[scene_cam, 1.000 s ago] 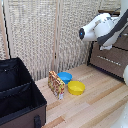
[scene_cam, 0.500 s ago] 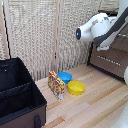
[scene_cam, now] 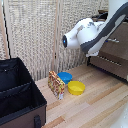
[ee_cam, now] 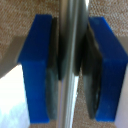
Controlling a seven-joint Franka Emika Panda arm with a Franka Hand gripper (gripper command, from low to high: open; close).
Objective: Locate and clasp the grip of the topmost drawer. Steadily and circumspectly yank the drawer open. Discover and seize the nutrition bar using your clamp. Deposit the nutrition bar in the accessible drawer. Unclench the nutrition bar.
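1. Topmost drawer [scene_cam: 112, 40] sits at three o'clock in the exterior view, its grey-brown front partly hidden behind my arm; whether it is open at all I cannot tell.
2. My gripper [ee_cam: 72, 70] is clenched on the silver bar handle [ee_cam: 71, 30], blue fingers [ee_cam: 37, 70] and dark pads pressing it from both sides in the wrist view.
3. I judge the step in hand to be the pull: next comes the release of the handle.
4. Nutrition bar [scene_cam: 56, 85] stands upright on the wooden floor [scene_cam: 100, 107] at six o'clock, busy orange-red print, just beside the blue bowl [scene_cam: 64, 77] and yellow bowl [scene_cam: 76, 88].
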